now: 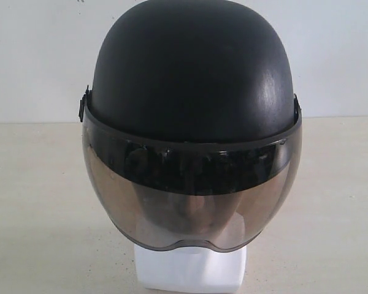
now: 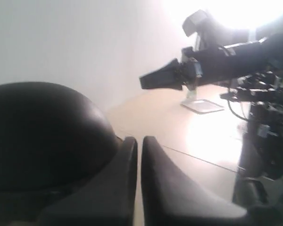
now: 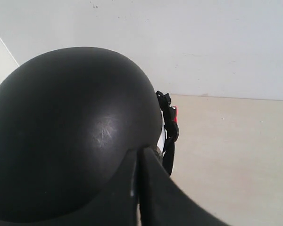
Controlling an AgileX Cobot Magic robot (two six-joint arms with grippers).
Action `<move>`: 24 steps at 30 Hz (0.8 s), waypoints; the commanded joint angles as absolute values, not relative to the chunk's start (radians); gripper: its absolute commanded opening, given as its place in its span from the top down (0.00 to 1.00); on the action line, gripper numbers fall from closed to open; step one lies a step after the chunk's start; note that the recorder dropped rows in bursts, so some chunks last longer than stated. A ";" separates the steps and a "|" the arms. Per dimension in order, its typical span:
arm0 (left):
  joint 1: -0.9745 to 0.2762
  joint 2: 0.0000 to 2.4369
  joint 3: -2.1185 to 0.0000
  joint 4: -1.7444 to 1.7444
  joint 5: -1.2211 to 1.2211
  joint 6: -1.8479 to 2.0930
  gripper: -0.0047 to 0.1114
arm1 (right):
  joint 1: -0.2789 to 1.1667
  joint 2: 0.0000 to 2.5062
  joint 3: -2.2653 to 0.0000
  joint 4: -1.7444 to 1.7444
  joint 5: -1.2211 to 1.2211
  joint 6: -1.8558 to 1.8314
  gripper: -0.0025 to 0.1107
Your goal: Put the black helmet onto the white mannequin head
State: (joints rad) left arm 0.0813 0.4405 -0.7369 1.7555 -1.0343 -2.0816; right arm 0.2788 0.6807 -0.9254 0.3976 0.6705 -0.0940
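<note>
The black helmet (image 1: 193, 73) sits on the white mannequin head, its smoky visor (image 1: 135, 202) down over the face. Only the head's blocky white neck base (image 1: 190, 272) shows plainly; the face is a dim shape behind the visor. Neither gripper appears in the exterior view. In the left wrist view my left gripper (image 2: 139, 140) is shut with nothing between its fingers, just beside the helmet's dome (image 2: 37, 136). In the right wrist view my right gripper (image 3: 140, 150) is shut, its tips at the helmet's (image 3: 70, 132) lower rim, next to a black strap (image 3: 170, 136) with a red buckle.
The head stands on a beige table (image 1: 37, 202) before a white wall. In the left wrist view a black robot arm (image 2: 217, 61) reaches across above the table, a flat white plate (image 2: 203, 104) lies beyond, and dark equipment with cables (image 2: 269, 136) stands beside it.
</note>
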 commanded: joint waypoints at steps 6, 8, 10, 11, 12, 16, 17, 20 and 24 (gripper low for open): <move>0.077 0.382 -0.707 1.744 -0.565 -2.072 0.92 | 0.279 0.673 -0.929 0.390 0.670 -0.095 0.98; 0.077 0.337 -0.666 1.743 -0.449 -2.087 0.92 | 0.279 0.673 -0.929 0.390 0.670 -0.095 0.98; 0.077 0.288 -0.589 1.646 -0.312 -2.101 0.92 | 0.279 0.673 -0.929 0.390 0.670 -0.095 0.98; 0.077 0.255 -0.548 1.528 -0.234 -2.101 0.92 | 0.279 0.673 -0.929 0.390 0.670 -0.095 0.98; 0.077 0.221 -0.509 1.386 -0.172 -2.101 0.92 | 0.279 0.673 -0.929 0.390 0.670 -0.095 0.98; 0.077 0.102 -0.399 0.991 -0.068 -2.101 0.92 | 0.279 0.673 -0.929 0.390 0.670 -0.095 0.98; 0.077 0.080 -0.381 0.976 -0.055 -2.101 0.92 | 0.279 0.673 -0.929 0.390 0.670 -0.095 0.98; 0.077 0.038 -0.338 0.983 -0.056 -2.101 0.92 | 0.279 0.673 -0.929 0.390 0.670 -0.095 0.98; 0.077 0.006 -0.279 0.788 -0.058 -2.101 0.92 | 0.279 0.673 -0.929 0.390 0.670 -0.095 0.98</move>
State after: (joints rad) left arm 0.0813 0.0252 -0.3140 0.9333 -0.0694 -2.0921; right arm 0.2788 0.6807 -0.9254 0.3976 0.6705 -0.0940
